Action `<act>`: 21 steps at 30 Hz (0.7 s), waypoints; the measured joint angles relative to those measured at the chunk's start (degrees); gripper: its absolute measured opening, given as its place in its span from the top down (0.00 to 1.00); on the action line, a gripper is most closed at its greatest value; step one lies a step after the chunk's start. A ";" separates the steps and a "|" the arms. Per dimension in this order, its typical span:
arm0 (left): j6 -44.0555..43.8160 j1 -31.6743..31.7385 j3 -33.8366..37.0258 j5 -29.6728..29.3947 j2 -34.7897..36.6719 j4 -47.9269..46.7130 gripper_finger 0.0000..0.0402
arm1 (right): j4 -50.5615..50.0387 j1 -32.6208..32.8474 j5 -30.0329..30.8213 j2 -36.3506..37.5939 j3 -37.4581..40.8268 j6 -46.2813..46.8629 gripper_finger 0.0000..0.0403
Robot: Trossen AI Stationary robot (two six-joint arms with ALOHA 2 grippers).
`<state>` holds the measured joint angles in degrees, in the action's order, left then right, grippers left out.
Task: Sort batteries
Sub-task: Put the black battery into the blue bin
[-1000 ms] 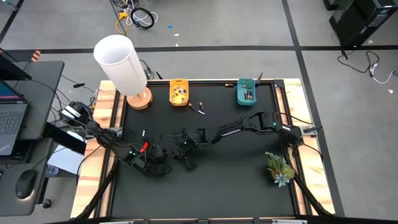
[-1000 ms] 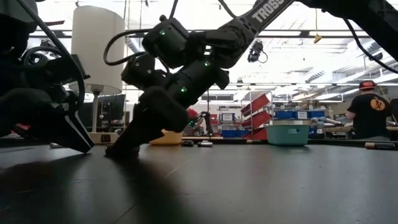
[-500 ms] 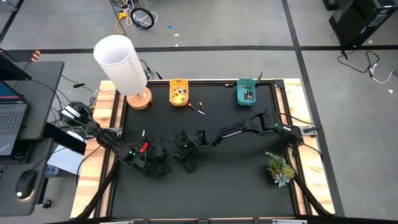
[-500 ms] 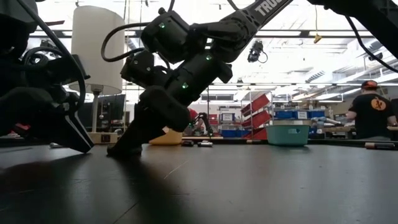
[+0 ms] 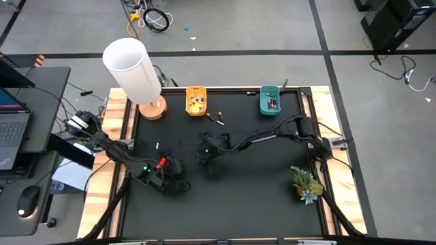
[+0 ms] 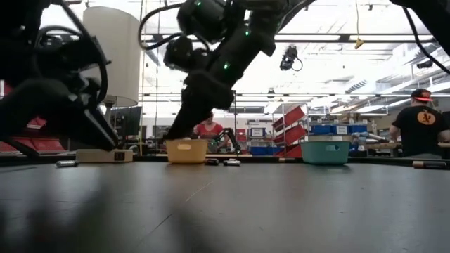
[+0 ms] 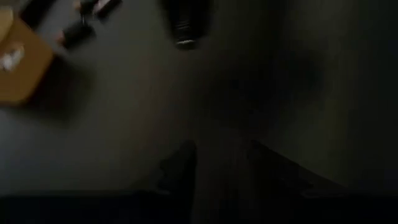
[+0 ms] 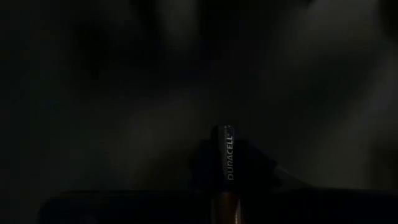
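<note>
right end effector (image 5: 206,154) now lifted off the table, shifted toward the bins, gripping a Duracell battery (image 8: 227,163)

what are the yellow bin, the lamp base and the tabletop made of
Yellow bin: likely plastic, uniform molded colour, smooth walls. Lamp base: looks like pale wood, a tan matte disc. Tabletop: black matte sheet, perhaps rubber or laminate, hard to tell, framed by light wood planks.

Open mat in front of yellow bin (image 5: 196,101): only three loose batteries (image 5: 215,118) just beside it. Lamp (image 5: 134,73) blocks its left; teal bin (image 5: 270,101) well right, gap between passable.
</note>
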<state>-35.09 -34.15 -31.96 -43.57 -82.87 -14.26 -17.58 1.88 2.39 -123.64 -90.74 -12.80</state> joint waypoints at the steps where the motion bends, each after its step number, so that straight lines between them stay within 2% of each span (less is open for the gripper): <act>1: 1.02 0.00 -0.49 -0.40 0.00 0.05 0.63 | -0.82 -0.39 0.00 0.91 0.00 0.83 0.88; 4: 2.26 0.00 -0.99 -1.90 0.00 -0.05 0.63 | -3.53 -1.52 0.38 4.04 -0.02 3.29 0.88; 7: 2.30 0.00 -0.99 -2.56 0.00 -0.89 0.63 | -8.94 -2.71 4.30 7.51 -0.01 5.53 0.88; 10: 2.13 -0.02 -0.97 -2.66 0.00 -1.05 0.63 | -11.78 -4.81 7.09 11.77 3.40 8.39 0.88; 21: 1.92 -0.09 -0.97 -2.60 0.00 -0.58 0.63 | -1.80 -18.17 11.15 33.82 30.43 23.04 0.88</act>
<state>-33.17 -34.24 -32.93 -46.17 -82.87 -14.85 -19.38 -16.29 13.54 -89.83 -60.31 10.25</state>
